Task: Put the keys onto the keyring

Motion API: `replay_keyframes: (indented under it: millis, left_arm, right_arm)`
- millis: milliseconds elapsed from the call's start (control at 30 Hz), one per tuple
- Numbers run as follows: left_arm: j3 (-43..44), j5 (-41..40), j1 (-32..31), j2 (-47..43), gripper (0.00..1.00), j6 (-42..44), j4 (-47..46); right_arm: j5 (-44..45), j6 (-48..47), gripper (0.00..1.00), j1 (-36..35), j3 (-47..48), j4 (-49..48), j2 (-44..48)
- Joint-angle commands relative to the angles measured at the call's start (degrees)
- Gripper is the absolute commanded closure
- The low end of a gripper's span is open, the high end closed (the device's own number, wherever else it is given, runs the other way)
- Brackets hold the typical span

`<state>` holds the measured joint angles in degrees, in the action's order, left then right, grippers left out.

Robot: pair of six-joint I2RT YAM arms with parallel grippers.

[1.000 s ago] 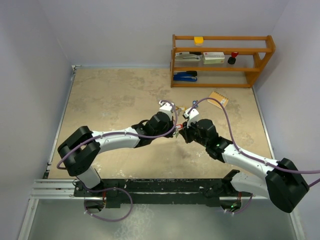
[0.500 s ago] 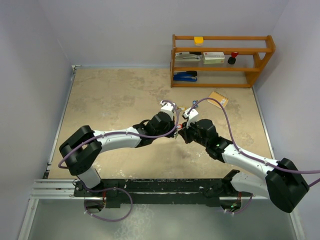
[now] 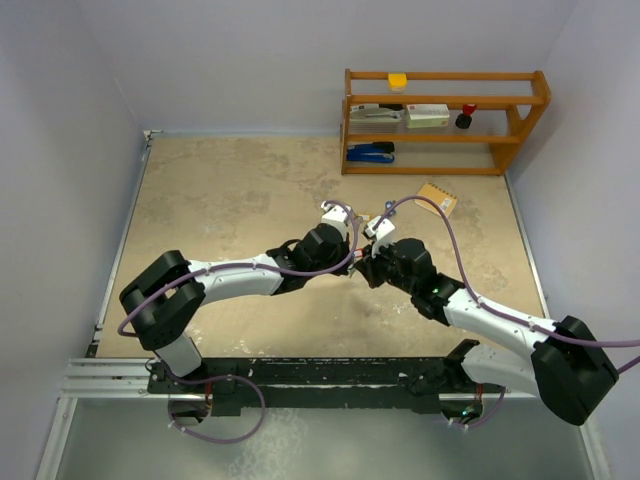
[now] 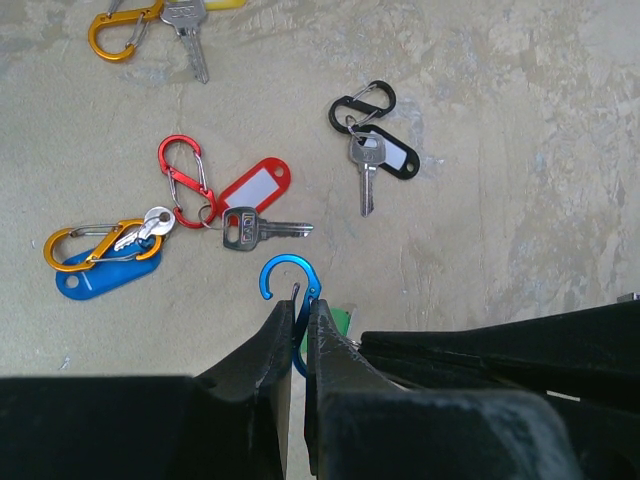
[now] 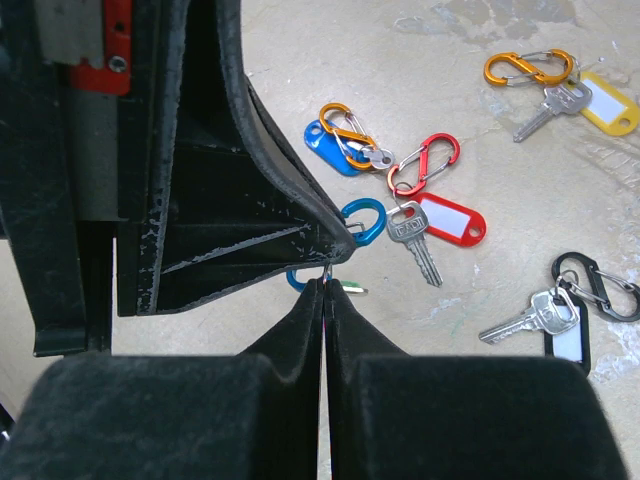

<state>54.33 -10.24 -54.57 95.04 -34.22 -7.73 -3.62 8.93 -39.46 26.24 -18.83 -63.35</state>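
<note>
The left jaws and right jaws meet tip to tip over the table [image 3: 220, 190]. From the left wrist, the left jaws squeeze a blue clip [image 4: 280, 260]. Little silver keys [image 4: 262, 230] with red, black and blue tags lie flat beyond. From the right wrist, the right jaws are pressed together.

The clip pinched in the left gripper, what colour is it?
Blue; the clip shows best in the left wrist view.

The mottled table [image 3: 230, 190] carries tagged keys [image 4: 262, 229], clips [image 4: 183, 175], a wooden rack [image 3: 430, 139] — one small notebook [image 3: 437, 197].
</note>
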Motion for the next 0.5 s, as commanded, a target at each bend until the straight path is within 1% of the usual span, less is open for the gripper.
replay_keyframes:
  millis: [0, 467]
  left_arm:
    - [3.18, -0.03, -0.41, 0.00, 1.00, 0.82, -2.65]
    - [3.94, -1.19, -0.45, 0.53, 1.00, 0.66, -2.41]
  right_arm:
    - [-1.89, -0.75, 1.00, -0.57, 1.45, -3.06, 1.18]
    - [-2.72, -0.78, 1.00, -1.32, 0.76, -2.68, 2.18]
